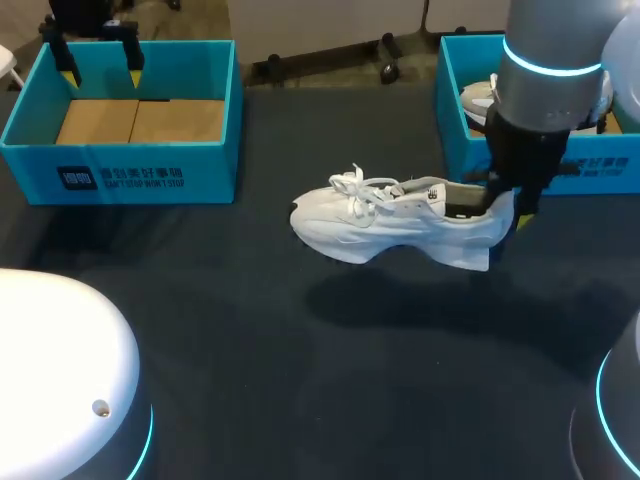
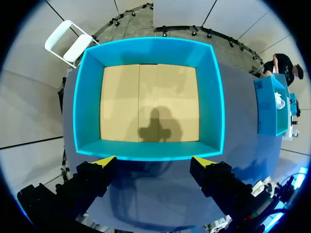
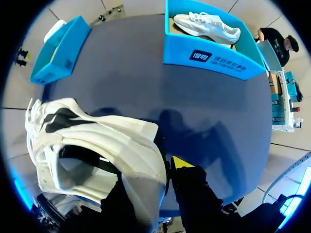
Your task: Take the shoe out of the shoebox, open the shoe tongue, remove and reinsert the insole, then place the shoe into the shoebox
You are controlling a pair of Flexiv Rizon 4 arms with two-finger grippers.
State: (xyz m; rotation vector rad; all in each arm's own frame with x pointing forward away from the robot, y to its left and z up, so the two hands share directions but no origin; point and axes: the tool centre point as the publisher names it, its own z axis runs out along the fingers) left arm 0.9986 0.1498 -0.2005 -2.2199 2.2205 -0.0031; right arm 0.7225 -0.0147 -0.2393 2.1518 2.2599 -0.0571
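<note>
— How is the right gripper (image 3: 160, 170) set?

— It is clamped on the heel of the white sneaker (image 3: 97, 141); one finger is seen inside the collar and the yellow-tipped one against the outside of the heel. In the head view the sneaker (image 1: 400, 225) is held upright by the right gripper (image 1: 508, 207), toe pointed toward the left, with its shadow cast on the dark table (image 1: 300, 380) below.

— And the left gripper (image 2: 154, 162)?

— Its fingers are spread wide and nothing is held. It is hung over the near wall of the left shoebox (image 2: 87, 97), whose cardboard floor (image 2: 146, 97) is shown bare in the left wrist view and the head view.

— What is given best by one view?

— The inside of the sneaker's heel is shown most closely by the right wrist view. Farther off, the right shoebox (image 3: 214, 56) is seen with a second sneaker (image 3: 206, 26) laid in it; in the head view that box (image 1: 590, 170) is partly covered by the arm.
</note>
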